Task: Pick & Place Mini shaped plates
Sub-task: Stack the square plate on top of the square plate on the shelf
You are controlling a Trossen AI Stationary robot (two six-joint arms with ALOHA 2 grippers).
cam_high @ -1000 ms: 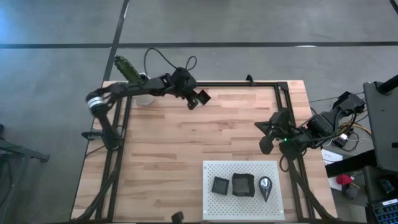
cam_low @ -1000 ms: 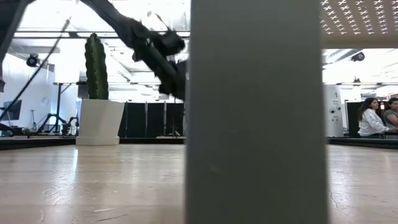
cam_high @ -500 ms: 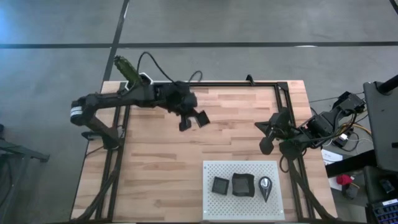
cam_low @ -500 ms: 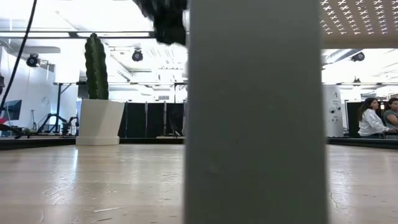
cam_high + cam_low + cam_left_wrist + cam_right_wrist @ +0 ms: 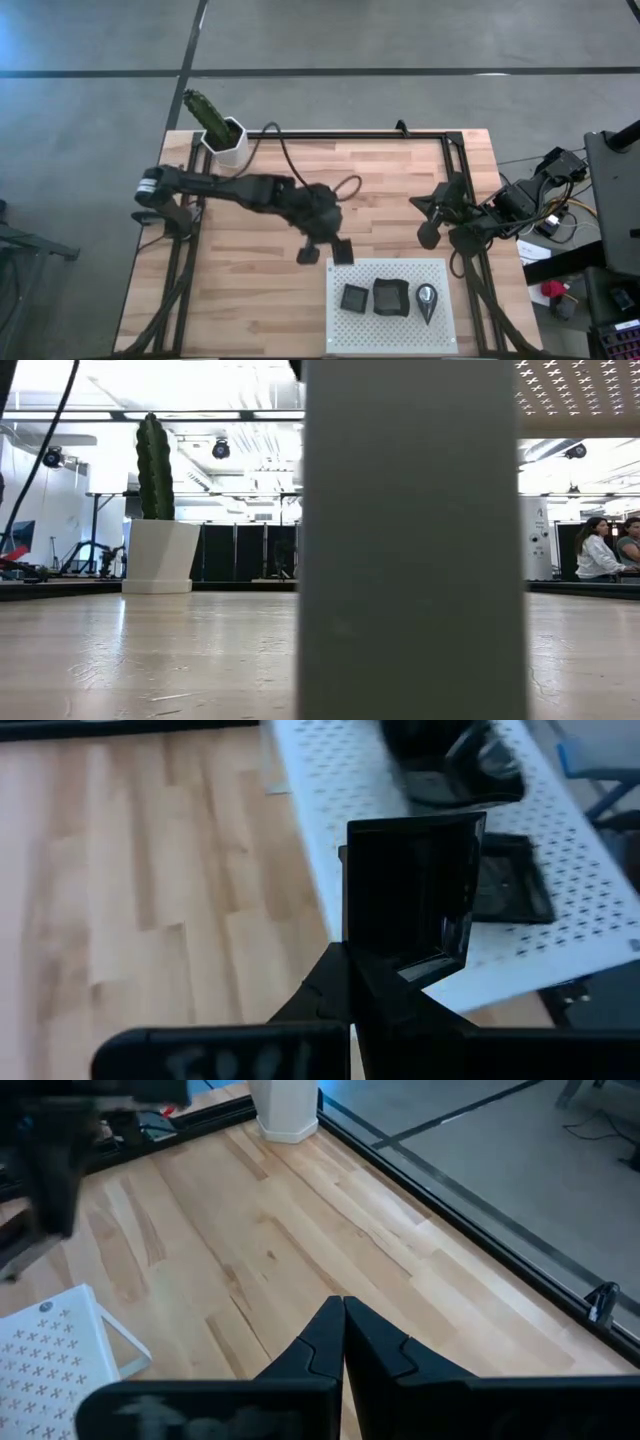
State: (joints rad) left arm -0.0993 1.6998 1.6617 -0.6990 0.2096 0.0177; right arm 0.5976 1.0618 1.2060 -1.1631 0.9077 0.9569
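Spanning the whole scene, the wooden tabletop (image 5: pixel 260 220) carries a white perforated board (image 5: pixel 392 268) near its front right, with a potted cactus (image 5: pixel 218 124) at the far left corner. The left arm has swung from beside the cactus across the wood, so its end effector (image 5: pixel 326 250) now hangs just off the board's near corner — clamped on a square mini plate (image 5: pixel 410 890), held upright by its edge. Delivery looks close. Three plates already sit on the board: a square one (image 5: pixel 354 297), a wavy-edged one (image 5: pixel 391 296) and a teardrop (image 5: pixel 427 301). The right end effector (image 5: pixel 428 222) waits shut and empty at the right edge — unmoved.
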